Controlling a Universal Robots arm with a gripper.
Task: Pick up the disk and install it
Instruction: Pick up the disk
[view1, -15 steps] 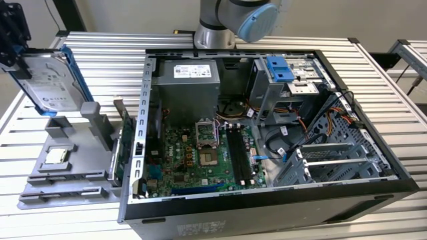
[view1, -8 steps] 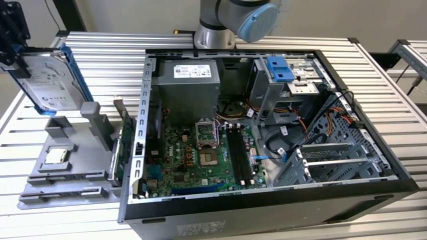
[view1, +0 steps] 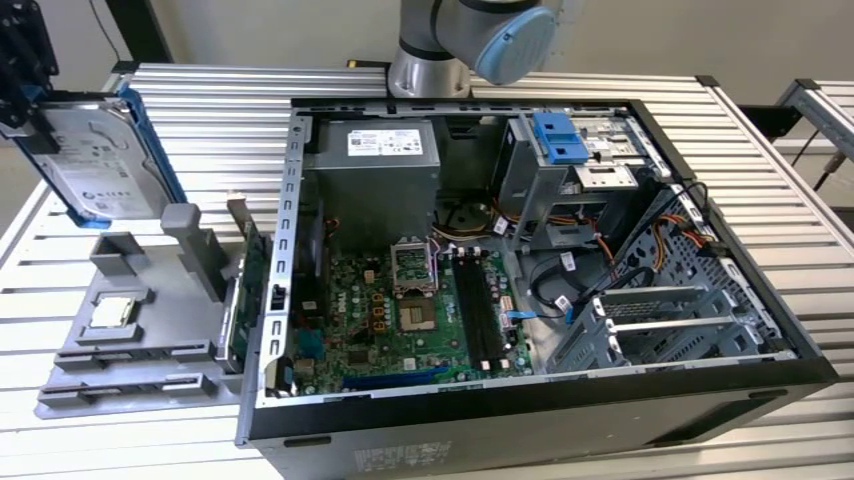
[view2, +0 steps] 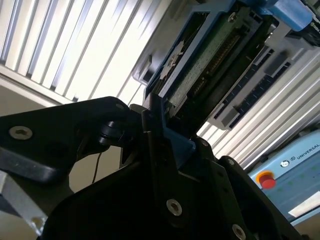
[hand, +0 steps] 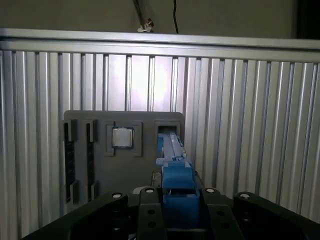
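Blue-framed silver disk (view1: 87, 165), tilted upright, aloft

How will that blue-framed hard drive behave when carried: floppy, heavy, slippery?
The disk is probably stiff: it hangs tilted from the end effector without sagging. Its metal body suggests heft for its size. The smooth blue bracket might slip if gripped loosely.

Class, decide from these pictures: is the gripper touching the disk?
Touching. In the first wrist view the disk sits clamped in the gripper, with its blue bracket pressed on both sides. The exterior view shows it held above the table.
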